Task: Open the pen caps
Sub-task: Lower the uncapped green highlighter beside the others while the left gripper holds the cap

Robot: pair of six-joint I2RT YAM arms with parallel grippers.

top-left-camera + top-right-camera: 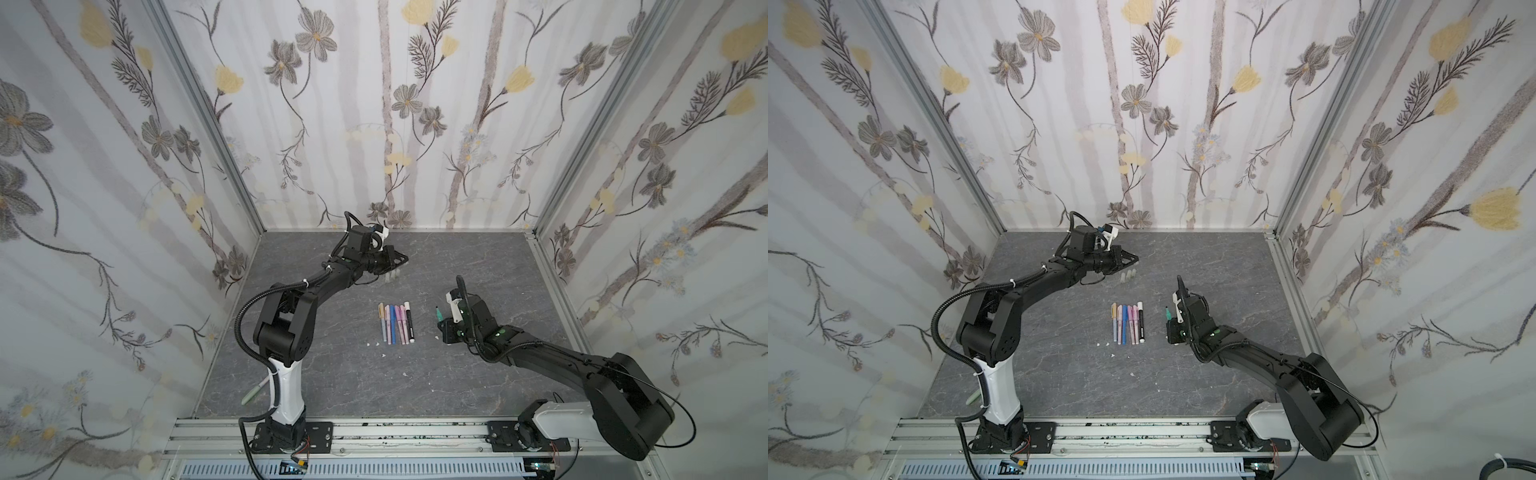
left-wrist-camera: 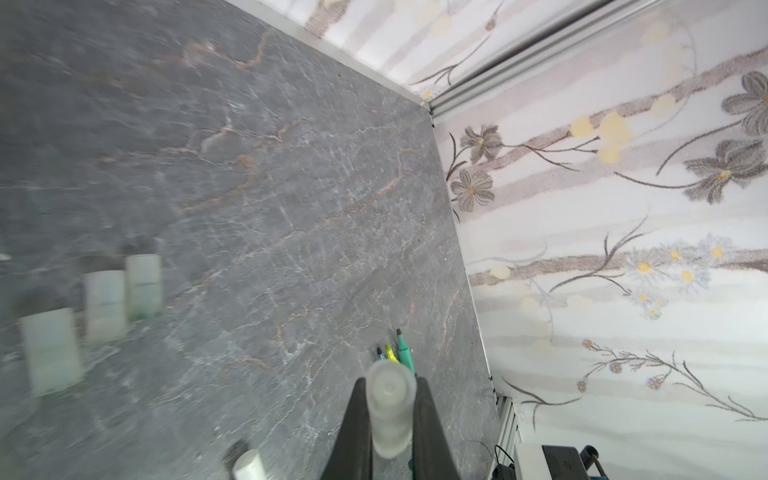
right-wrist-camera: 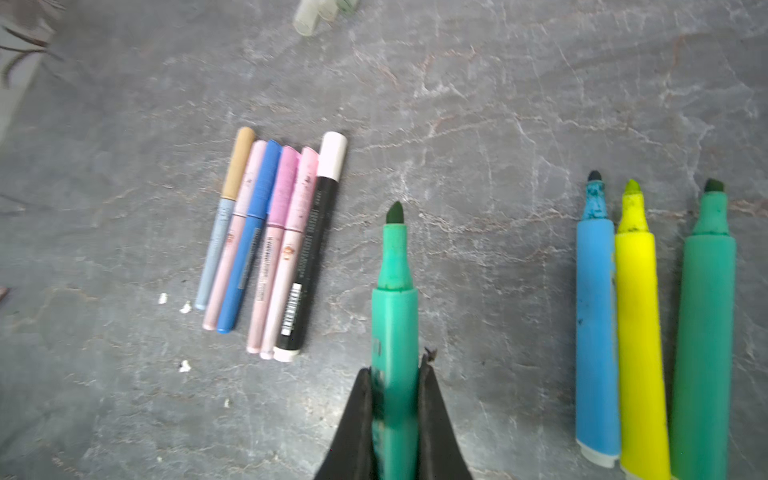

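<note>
I'm clamping a frosted cap in the left gripper at 12 o'clock of six capped pens. The right gripper is clamping an uncapped teal marker at their 3 o'clock. Three loose caps are lying at 12 too.

**Fig. 1. Table layout: dial centred on the pen row, 12 o'clock at the back wall**

I take the row of six pens as the hub. They lie side by side on the table, touching, lengths running 12 to 6. At 12 o'clock, apart from the row, three loose caps sit together. Just behind them hangs my left gripper, with a held cap between its jaws. At 3 o'clock my right gripper clamps the held marker, tip toward 12. Three uncapped markers lie side by side beyond it, so the held marker comes between them and the row. Specks lie near, at 7 o'clock. A stray marker is at 8, beside the left arm's base.
</note>
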